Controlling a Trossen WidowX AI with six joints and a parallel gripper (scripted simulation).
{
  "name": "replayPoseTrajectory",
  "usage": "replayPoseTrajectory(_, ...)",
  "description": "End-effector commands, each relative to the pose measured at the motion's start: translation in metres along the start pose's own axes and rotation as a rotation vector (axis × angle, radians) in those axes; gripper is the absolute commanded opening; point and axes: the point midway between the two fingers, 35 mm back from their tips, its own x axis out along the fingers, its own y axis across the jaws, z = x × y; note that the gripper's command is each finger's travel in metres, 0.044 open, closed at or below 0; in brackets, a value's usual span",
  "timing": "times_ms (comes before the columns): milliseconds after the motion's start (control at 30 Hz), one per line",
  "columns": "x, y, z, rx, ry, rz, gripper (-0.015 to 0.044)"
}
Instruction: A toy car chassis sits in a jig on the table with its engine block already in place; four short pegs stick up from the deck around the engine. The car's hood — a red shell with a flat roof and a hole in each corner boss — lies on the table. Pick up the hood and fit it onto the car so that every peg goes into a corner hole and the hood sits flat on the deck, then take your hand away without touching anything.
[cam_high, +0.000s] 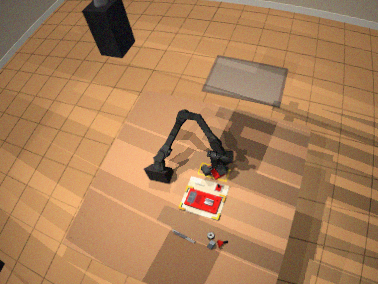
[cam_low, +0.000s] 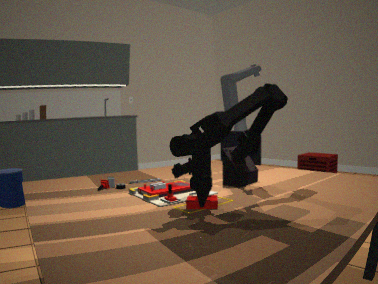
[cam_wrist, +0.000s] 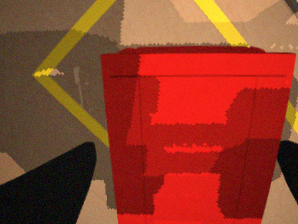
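The red hood lies flat on the table inside a yellow marked square. My gripper is open and low over it, one dark finger on each side of the shell, with the hood between the fingers and resting on the table. The car chassis, red with a grey engine block, sits in its white jig close beside the hood. The pegs are too small to make out.
The arm's base stands left of the jig. A grey bar and small loose parts lie beyond the jig. A black pillar, a grey floor mat, a red crate and a blue barrel stand far off.
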Motion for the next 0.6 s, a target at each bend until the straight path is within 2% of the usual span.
replayPoseTrajectory(0, 0.0, 0.0, 0.0, 0.0, 0.0, 0.0, 0.0414)
replayPoseTrajectory(67, 0.0, 0.0, 0.0, 0.0, 0.0, 0.0, 0.0361)
replayPoseTrajectory(400, 0.0, 0.0, 0.0, 0.0, 0.0, 0.0, 0.0295)
replayPoseTrajectory(567, -0.0022, 0.0, 0.0, 0.001, 0.0, 0.0, 0.0163)
